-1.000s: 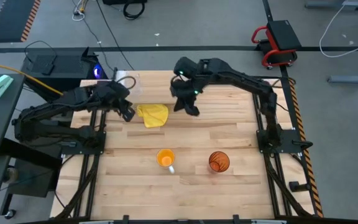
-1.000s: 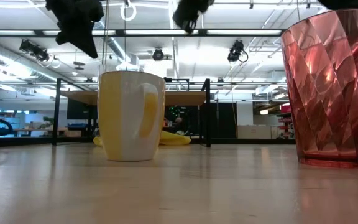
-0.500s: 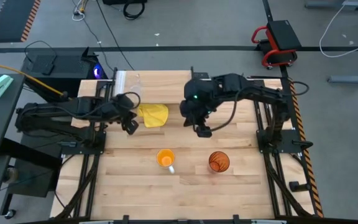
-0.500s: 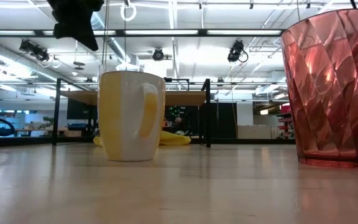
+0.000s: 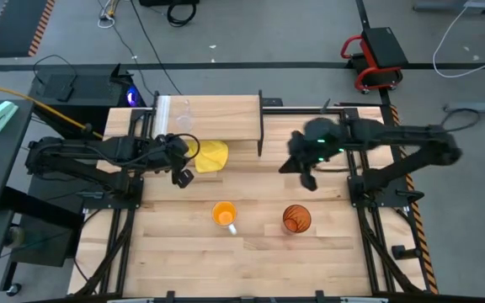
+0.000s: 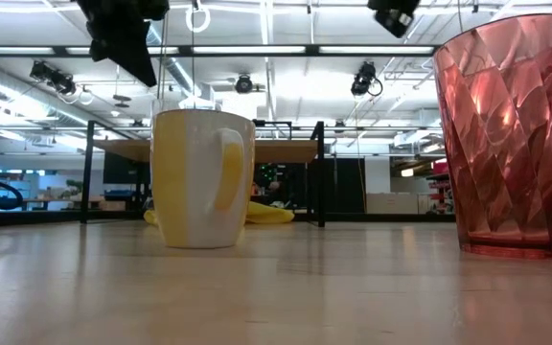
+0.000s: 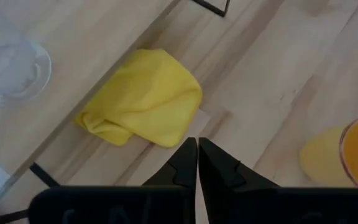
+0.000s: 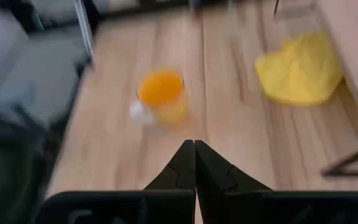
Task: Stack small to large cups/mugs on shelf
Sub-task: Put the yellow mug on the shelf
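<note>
**Both arms up and empty, only the glass on the shelf**

Left gripper (image 5: 183, 178): hangs above the plank tabletop (image 5: 175, 252), just beside the crumpled yellow cloth (image 5: 210, 155), on the cloth's left-arm side. Left wrist view shows its two dark fingers (image 7: 185, 163) pressed together tip to tip, nothing between them. The cloth (image 7: 145, 104) lies right ahead of the tips.

Right gripper (image 5: 306, 178): in the air above the right half of the table, between the shelf's end and the tumbler. Right wrist view shows its fingers (image 8: 184, 163) closed against each other, empty. That view is motion-blurred.

Task items:
- Low rectangular light-wood shelf (image 5: 226, 118) on thin black metal legs stands at the far edge of the table, whitish strip at its left-arm end.
- Small clear glass (image 5: 183, 117) stands upright on the shelf near the whitish strip. Also visible in the left wrist view (image 7: 8, 65).
- Medium orange mug with white handle (image 5: 223, 215) sits on the tabletop near the middle of the near half, well apart from the shelf. Upright, handle towards the near edge.
- Taller translucent amber-brown tumbler (image 5: 296, 218) stands upright on the tabletop near the mug, on its right-arm side, not touching it. Low view shows it reddish and faceted (image 6: 509, 134).

The cloth lies on the table, partly under the shelf's front edge.
</note>
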Controlling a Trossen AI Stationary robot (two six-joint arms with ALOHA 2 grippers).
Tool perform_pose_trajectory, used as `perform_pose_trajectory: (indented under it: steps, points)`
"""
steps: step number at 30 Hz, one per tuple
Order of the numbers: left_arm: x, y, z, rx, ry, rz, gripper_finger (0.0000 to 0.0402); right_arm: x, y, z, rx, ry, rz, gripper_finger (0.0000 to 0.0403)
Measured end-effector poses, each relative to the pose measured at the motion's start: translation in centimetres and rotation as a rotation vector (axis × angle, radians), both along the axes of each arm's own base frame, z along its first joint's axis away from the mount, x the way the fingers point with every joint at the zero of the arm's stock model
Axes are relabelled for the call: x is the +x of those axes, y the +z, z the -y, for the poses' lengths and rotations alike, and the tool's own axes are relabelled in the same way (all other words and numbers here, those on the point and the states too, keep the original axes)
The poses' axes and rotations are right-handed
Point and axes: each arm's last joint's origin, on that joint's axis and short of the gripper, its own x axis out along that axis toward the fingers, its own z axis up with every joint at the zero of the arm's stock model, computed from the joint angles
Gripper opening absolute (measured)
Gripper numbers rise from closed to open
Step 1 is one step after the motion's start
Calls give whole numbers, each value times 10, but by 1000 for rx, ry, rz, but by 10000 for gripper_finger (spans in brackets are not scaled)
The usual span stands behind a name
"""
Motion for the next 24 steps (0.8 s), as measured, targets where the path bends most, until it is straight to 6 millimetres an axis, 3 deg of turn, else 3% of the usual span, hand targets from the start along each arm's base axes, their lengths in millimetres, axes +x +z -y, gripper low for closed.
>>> perform_pose_trajectory:
  steps: [3, 6, 11, 17, 24]
  points:
    - [6, -4, 0, 1, 1, -18, 16, -23, -25, -1, 60, -44, 106, 4]
    - [13, -12, 4, -1, -12, -27, 14, -37, -58, -1, 93, -91, 97, 4]
    - [21, -34, 19, -27, -48, -67, 23, -40, -100, 0, 81, -122, 42, 10]
    - [33, -61, 41, -40, -129, -7, 36, -26, -112, -1, 49, -84, 97, 19]
    - [31, -80, 61, -86, -136, 16, 30, -1, -97, -8, 54, -49, 177, 20]
